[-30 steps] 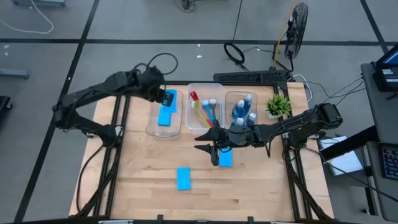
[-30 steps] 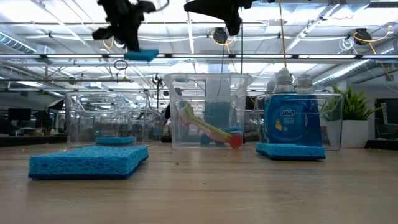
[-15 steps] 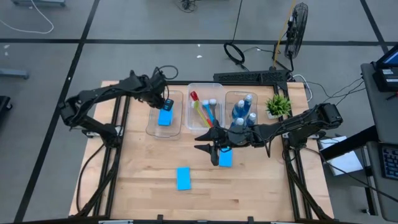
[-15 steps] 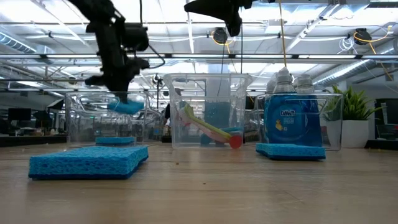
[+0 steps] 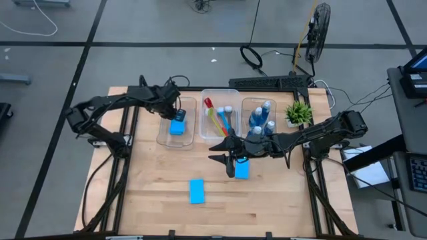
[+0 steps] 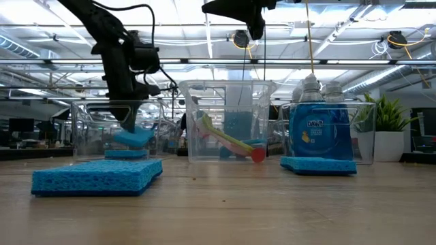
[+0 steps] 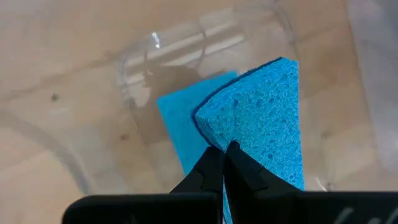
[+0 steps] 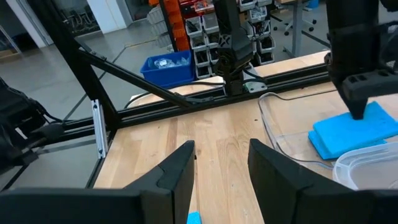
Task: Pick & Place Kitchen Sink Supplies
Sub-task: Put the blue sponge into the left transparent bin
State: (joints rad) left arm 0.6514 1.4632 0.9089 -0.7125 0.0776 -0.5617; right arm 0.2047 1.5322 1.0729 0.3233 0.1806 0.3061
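My left gripper [image 5: 178, 117] reaches down into the left clear tub [image 5: 164, 131], shut on a bright-blue sponge [image 6: 135, 137]. That sponge hangs tilted just above a second sponge [image 6: 125, 154] lying flat on the tub floor. My right gripper [image 5: 223, 153] hovers open and level high above the table's middle, nothing between its fingers [image 8: 180, 165]. Under it a third sponge [image 5: 241, 169] lies flat on the table. Another sponge [image 5: 196, 191] lies nearer the front edge. Brushes [image 5: 219, 120] lie in the middle tub, and blue bottles [image 5: 260, 117] stand in the right tub. My left gripper pinches the sponge between its two fingers at one corner edge [image 7: 239, 134]. The fingers come steeply from above, pointing down into the tub. The sponge hangs tilted below the fingertips [image 6: 129, 124], its low end close over the sponge beneath; whether they touch I cannot tell.
A small green potted plant [image 5: 298, 112] stands at the far right of the table beside the bottle tub. Bare wood [image 5: 153, 187] lies at the near left and near right of the table.
My left gripper has come down from high above the left tub into it, tipping steeper, still shut on the sponge. The sponge has gone from level above the tub to tilted just over the sponge inside.
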